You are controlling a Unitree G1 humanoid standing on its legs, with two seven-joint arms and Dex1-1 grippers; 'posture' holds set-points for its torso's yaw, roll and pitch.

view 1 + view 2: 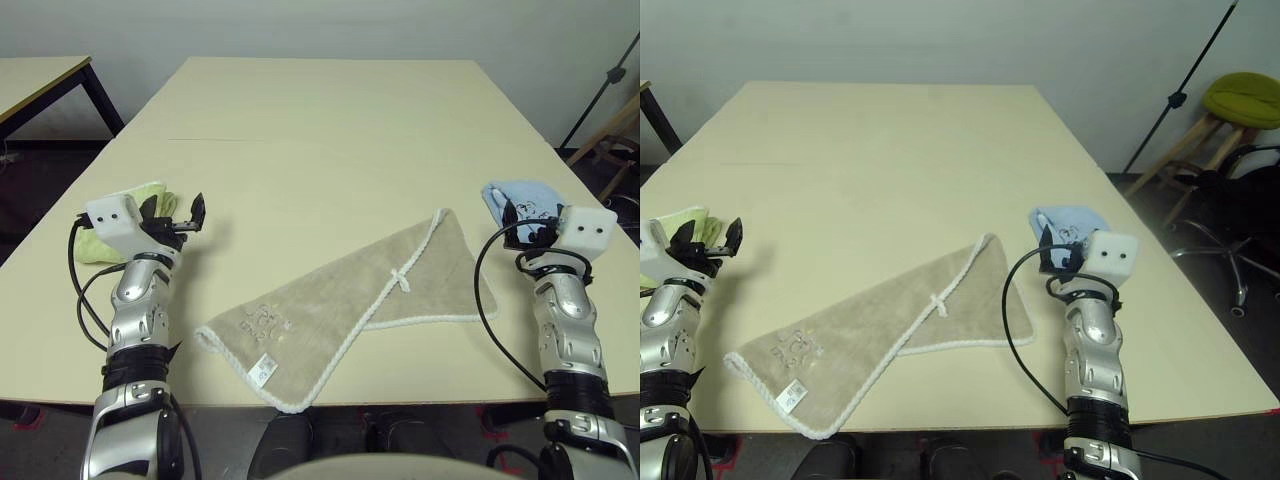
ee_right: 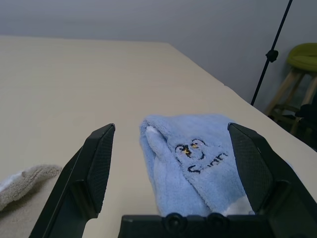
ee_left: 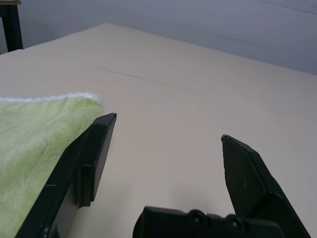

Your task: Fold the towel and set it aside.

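Beige terry towel with white corded edging (image 1: 345, 315) folded once diagonally, flat near the front edge of the pale wooden table (image 1: 320, 140), left gripper (image 1: 182, 218) wide open and empty beside a yellow-green towel (image 1: 125, 215), right gripper (image 2: 173, 163) wide open, empty, just short of a small light-blue printed towel (image 2: 198, 163)

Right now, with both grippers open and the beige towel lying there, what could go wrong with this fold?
The towel has a corner at the table's near edge, so a tug might drag it off. The right gripper faces the blue towel and the left gripper sits beside the green towel; either could catch the wrong cloth.
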